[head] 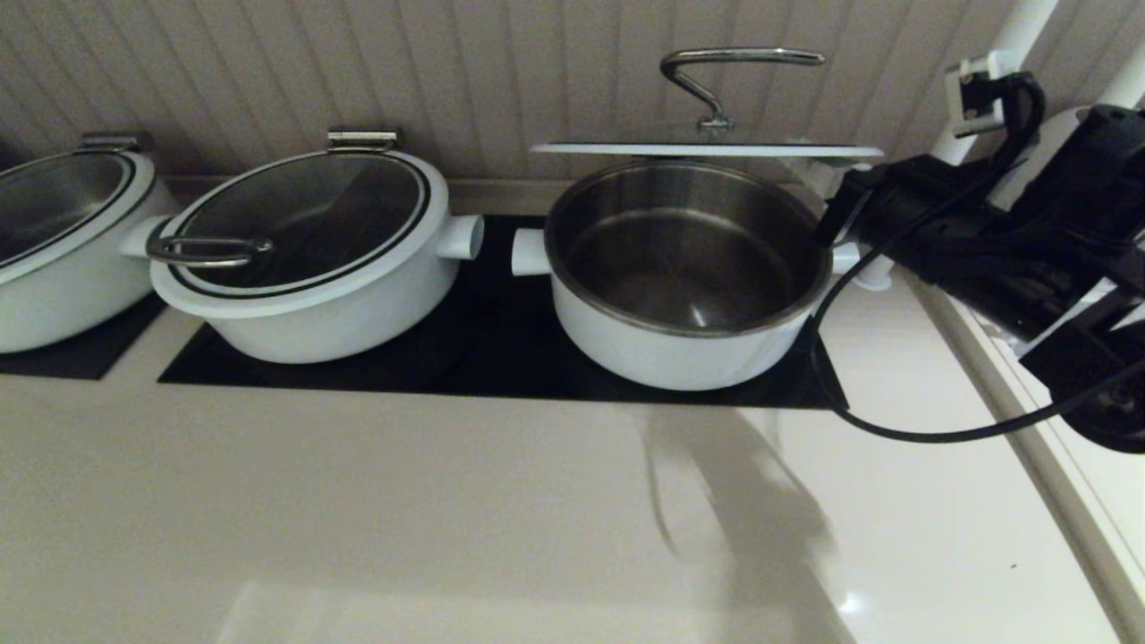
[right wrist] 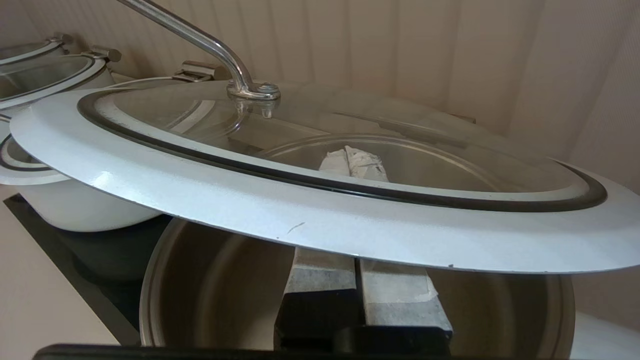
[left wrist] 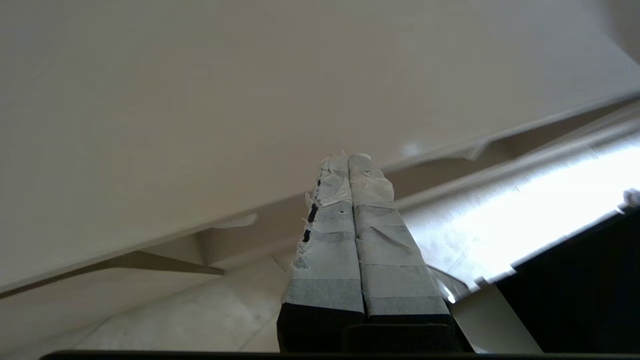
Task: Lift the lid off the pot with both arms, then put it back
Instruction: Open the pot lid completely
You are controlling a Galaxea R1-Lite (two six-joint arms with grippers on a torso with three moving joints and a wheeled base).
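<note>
White-rimmed glass, the lid (head: 707, 149) is tilted up over the pot (head: 684, 277), its front edge raised and its back edge still down at the back of the pot. Its curved steel bar handle (head: 729, 67) rises from a knob at the centre. The pot stands open on a black cooktop panel (head: 501, 349), its shiny steel inside bare, a short white stub handle pointing toward the neighbouring pot (head: 313, 255).

From the robot's right side, the right arm (head: 993, 241) reaches in under the lid's edge. In the right wrist view the right gripper (right wrist: 354, 160) lies beneath the lid (right wrist: 320, 200), its two tape-wrapped fingers (right wrist: 320, 272) pressed together side by side, the tips seen through the glass. The lid appears to rest on top of them rather than being pinched between them. Below is the pot's steel bowl (right wrist: 220, 280).

Only its own wrist view shows the left gripper (left wrist: 350, 160). Its taped fingers (left wrist: 385, 245) are also pressed together with nothing between them, against a pale surface well away from the pots.

Beside the open pot sits a wider white pot with a loop-handled lid (head: 300, 219) on it, and a third pot (head: 63, 241) farther left.
</note>
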